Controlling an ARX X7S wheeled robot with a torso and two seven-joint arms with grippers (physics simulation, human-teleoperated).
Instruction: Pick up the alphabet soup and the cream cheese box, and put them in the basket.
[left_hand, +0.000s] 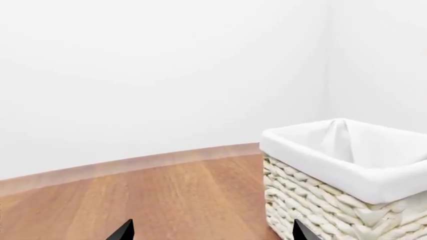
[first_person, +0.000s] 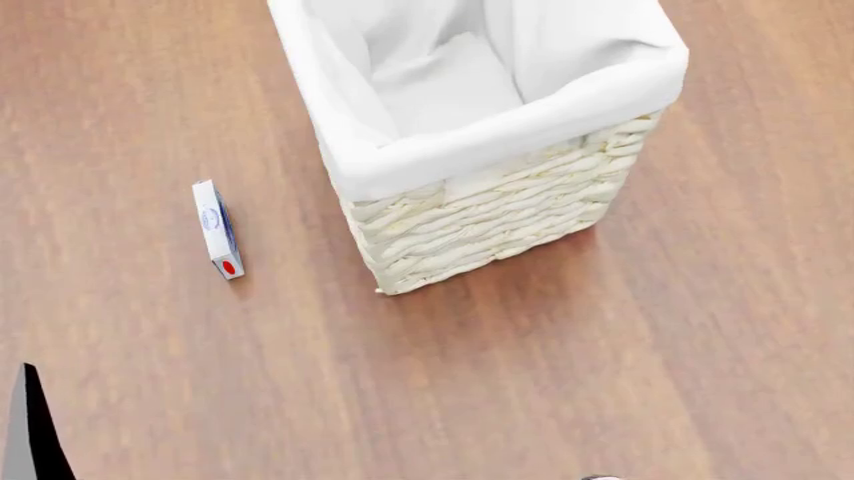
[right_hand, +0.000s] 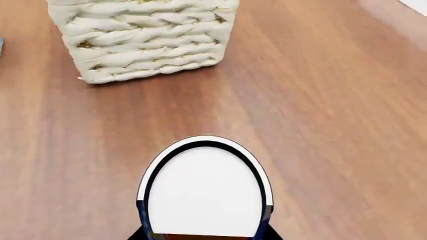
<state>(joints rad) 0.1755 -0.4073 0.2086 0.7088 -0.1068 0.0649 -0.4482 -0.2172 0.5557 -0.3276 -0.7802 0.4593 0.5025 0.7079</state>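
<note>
1. The right tool (right_hand: 203, 235) is pinching the can (right_hand: 204, 192), with the basket (right_hand: 140, 40) ahead of it.
2. The left tool (left_hand: 210, 232) is hanging spread beside the basket; the box (first_person: 216, 228) is lying on the floor, apart.
3. A loose pinch risks dropping the can short of the basket.

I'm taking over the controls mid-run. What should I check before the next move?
1. Soup can held between the right gripper fingers: ok.
2. Basket upright, mouth open: ok.
3. Basket inside free: ok, only the liner shows.
4. Left gripper open and empty: ok.
5. Cream cheese box on the floor, apart from the basket: ok.
6. Can high enough to clear the basket rim: cannot tell.
</note>
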